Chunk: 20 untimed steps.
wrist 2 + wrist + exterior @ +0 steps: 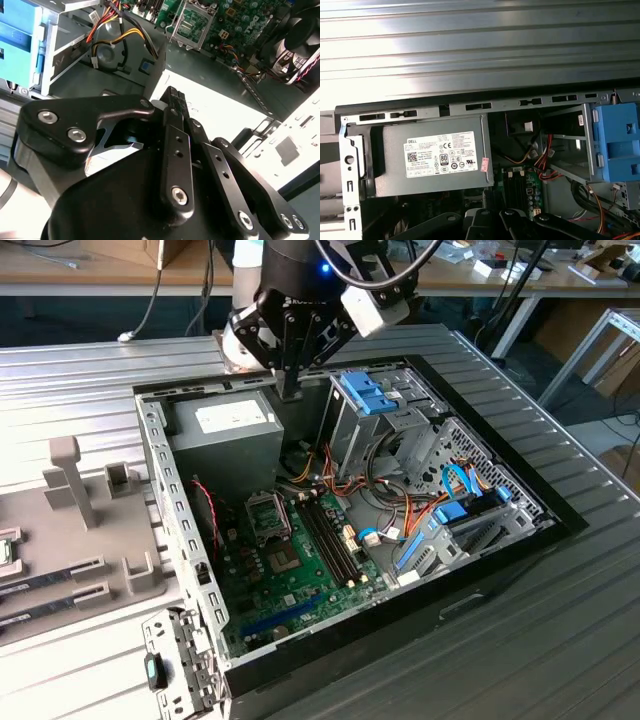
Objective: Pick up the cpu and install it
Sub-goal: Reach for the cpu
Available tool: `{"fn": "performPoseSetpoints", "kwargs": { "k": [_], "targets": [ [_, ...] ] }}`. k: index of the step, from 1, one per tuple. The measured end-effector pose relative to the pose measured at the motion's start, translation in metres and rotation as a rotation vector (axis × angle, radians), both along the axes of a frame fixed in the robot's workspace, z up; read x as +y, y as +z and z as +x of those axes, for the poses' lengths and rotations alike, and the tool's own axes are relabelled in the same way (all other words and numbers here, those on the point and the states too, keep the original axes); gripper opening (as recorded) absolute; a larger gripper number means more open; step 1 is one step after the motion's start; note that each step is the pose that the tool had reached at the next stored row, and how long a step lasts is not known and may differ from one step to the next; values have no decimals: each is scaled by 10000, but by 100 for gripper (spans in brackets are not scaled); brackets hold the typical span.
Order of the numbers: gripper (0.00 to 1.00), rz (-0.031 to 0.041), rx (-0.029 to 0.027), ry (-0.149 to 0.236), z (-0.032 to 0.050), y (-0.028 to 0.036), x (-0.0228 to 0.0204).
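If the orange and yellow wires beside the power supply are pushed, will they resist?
The wires probably bend easily, since they lie in loose curves. They may spring back, as their ends seem fixed at plugs.

In the exterior view the claw (290,390) hangs between the power-supply box (225,435) at its eight o'clock and the blue-topped drive cage (372,405) at its three o'clock. The socket (268,515) is open from above, hemmed by red wires (205,502) at nine o'clock, memory slots (330,535) at three and orange cables (335,480) at two.
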State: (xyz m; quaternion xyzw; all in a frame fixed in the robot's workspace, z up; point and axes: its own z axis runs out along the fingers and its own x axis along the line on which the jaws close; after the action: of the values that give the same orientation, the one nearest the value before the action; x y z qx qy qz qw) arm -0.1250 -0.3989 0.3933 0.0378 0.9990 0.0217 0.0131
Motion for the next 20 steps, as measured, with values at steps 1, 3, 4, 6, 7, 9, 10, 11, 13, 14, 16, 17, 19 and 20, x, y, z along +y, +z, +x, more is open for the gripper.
{"fn": "performPoseSetpoints", "kwargs": {
  "k": [1,3,4,6,7,9,10,11,13,14,16,17,19,20],
  "targets": [
    [11,-1,0,0,-2,0,0],
    [11,0,0,-1,-6,0,0],
    [11,1,0,-2,-10,0,0],
    [11,0,0,-1,-19,0,0],
    [11,0,0,-1,-23,0,0],
    [11,0,0,-1,-31,0,0],
    [11,0,0,-1,-38,0,0],
    [11,0,0,-1,-39,0,0],
    [11,0,0,-1,-43,0,0],
    [11,0,0,-2,-48,0,0],
    [11,0,0,-1,-52,0,0],
    [11,0,0,-1,-55,0,0],
    [11,-1,0,-1,-59,0,0],
    [11,0,0,0,-62,0,0]
  ]
}}
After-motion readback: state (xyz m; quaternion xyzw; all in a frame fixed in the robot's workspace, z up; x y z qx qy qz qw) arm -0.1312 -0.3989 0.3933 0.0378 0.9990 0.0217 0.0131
